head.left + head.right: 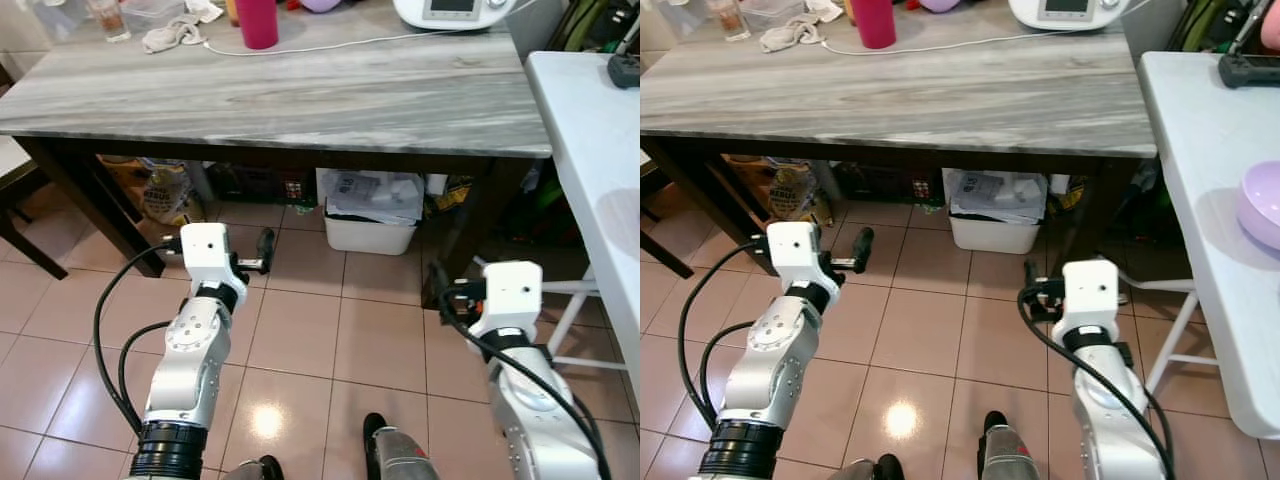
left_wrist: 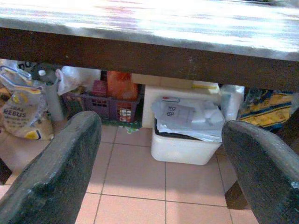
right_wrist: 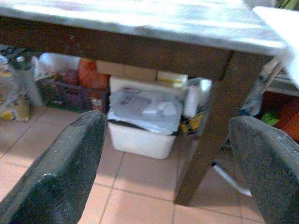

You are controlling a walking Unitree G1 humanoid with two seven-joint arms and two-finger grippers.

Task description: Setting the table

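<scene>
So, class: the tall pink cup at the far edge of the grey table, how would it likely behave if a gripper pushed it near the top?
The pink cup stands upright and looks taller than it is wide, so a high push would probably tip it. Its smooth sides may slip between fingers. The white cable lying beside its base might snag it if it slides.

Under the bench sits a white bin (image 1: 370, 232) stuffed with papers, beside a purple crate (image 2: 103, 104) and a yellow printed bag (image 2: 18, 114). Terracotta floor tiles (image 1: 300, 335) gleam.
</scene>
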